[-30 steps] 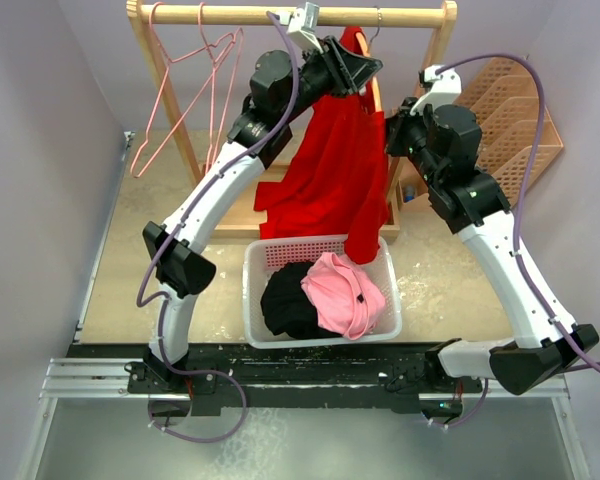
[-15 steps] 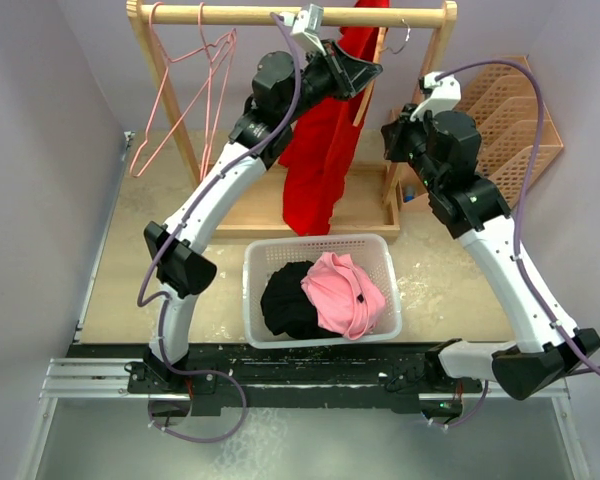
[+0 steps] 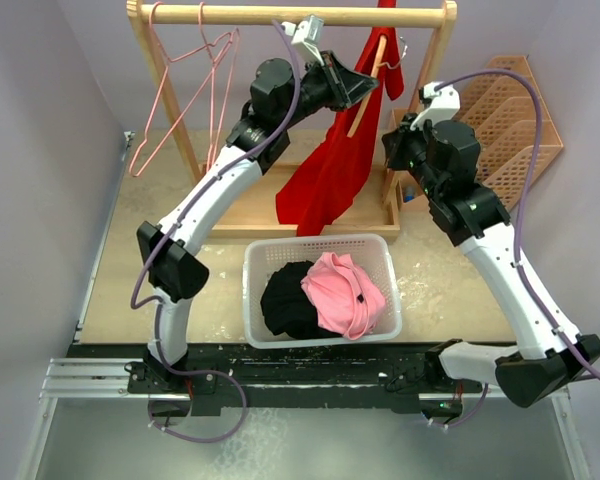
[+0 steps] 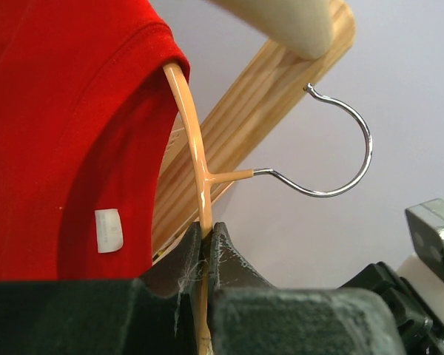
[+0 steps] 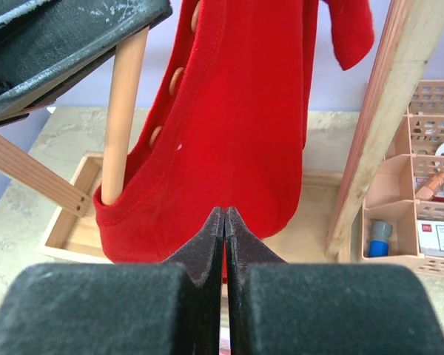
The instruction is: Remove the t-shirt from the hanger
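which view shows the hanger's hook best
Left wrist: the metal hook is large and sharp there, hooked on nothing, with the left jaws clamped on the hanger below it. The top view shows it only as a tiny loop by the post. The right wrist view shows the shirt, not the hook.

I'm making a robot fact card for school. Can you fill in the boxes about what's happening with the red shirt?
Left gripper: shut on the hanger, just below its hook
Hanger: off the wooden rail, hook free in the air
Red t-shirt: hanging on the hanger, not off yet
Right gripper: shut, nothing between its fingers
Basket: below the shirt, holds black clothes and pink clothes
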Controlling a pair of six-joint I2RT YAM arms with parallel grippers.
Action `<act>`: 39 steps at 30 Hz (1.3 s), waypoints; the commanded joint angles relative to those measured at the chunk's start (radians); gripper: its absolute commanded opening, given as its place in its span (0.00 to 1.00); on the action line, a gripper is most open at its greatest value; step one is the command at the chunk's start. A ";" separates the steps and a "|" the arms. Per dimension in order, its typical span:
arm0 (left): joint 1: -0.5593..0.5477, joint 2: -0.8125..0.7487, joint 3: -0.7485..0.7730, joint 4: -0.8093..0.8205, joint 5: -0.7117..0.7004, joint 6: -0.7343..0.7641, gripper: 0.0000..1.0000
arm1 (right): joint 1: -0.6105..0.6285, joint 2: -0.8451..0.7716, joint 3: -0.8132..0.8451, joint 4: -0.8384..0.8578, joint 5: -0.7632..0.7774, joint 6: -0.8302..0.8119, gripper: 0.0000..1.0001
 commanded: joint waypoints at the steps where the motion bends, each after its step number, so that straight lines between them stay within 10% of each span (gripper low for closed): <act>1: 0.039 -0.131 -0.062 0.107 0.016 0.000 0.00 | -0.003 -0.043 -0.012 0.062 -0.007 0.004 0.00; 30: 0.183 -0.512 -0.281 -0.315 0.263 0.119 0.00 | -0.002 -0.111 -0.096 0.175 -0.086 0.008 0.00; 39: 0.195 -0.664 -0.604 -0.134 0.398 -0.056 0.00 | -0.001 -0.132 -0.111 0.302 -0.234 0.038 0.02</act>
